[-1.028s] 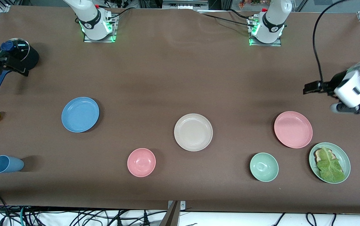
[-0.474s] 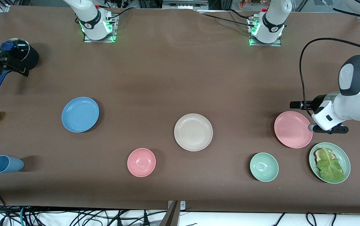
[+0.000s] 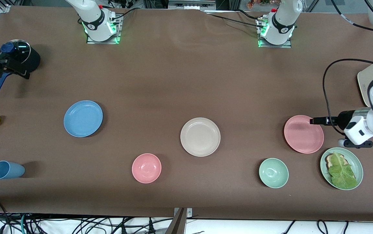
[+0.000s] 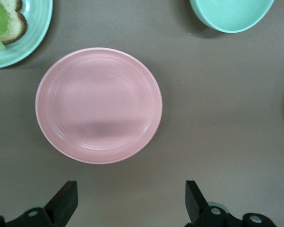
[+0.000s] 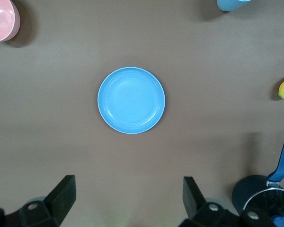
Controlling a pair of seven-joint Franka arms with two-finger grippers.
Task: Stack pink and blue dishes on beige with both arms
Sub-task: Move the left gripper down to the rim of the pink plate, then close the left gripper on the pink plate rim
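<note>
Lying untouched on the brown table, the flat matte pale pink plate (image 3: 303, 134) sat toward the left arm's end, the matching sky-blue plate (image 3: 83, 118) toward the right arm's end, and the cream-beige plate (image 3: 200, 136) between them, bare. The left gripper (image 4: 128, 201) hung over the pink plate's rim and the right gripper (image 5: 128, 201) high over the blue plate, both with fingers apart and empty. Judged risks: shallow rims could slip from thin fingers, and the green plate of bread and lettuce (image 3: 341, 168) beside the pink plate could be knocked.
</note>
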